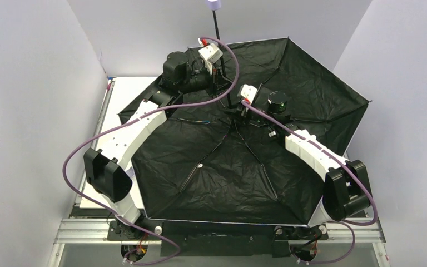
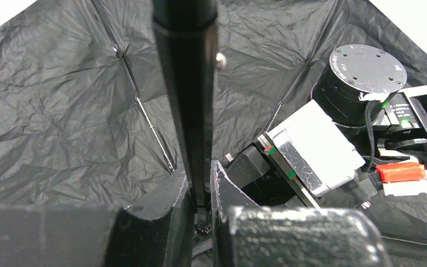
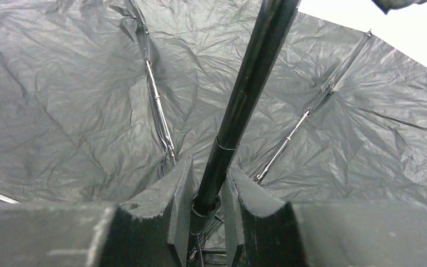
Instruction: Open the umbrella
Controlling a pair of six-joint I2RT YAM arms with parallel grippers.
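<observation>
The left gripper [image 2: 202, 192] clasps the open umbrella [image 1: 244, 167]; the right gripper is closing around its shaft

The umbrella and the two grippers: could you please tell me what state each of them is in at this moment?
umbrella: open, canopy fully spread, black underside facing the top camera.
shaft: extended, rising from the canopy's centre.
handle: free, at the shaft's far end, held by neither gripper.
left gripper: shut on the shaft.
right gripper: fingers close on either side of the shaft near the hub; contact cannot be confirmed.

Left claw [image 2: 201, 183] clamped; right claw [image 3: 208, 189] closing
</observation>
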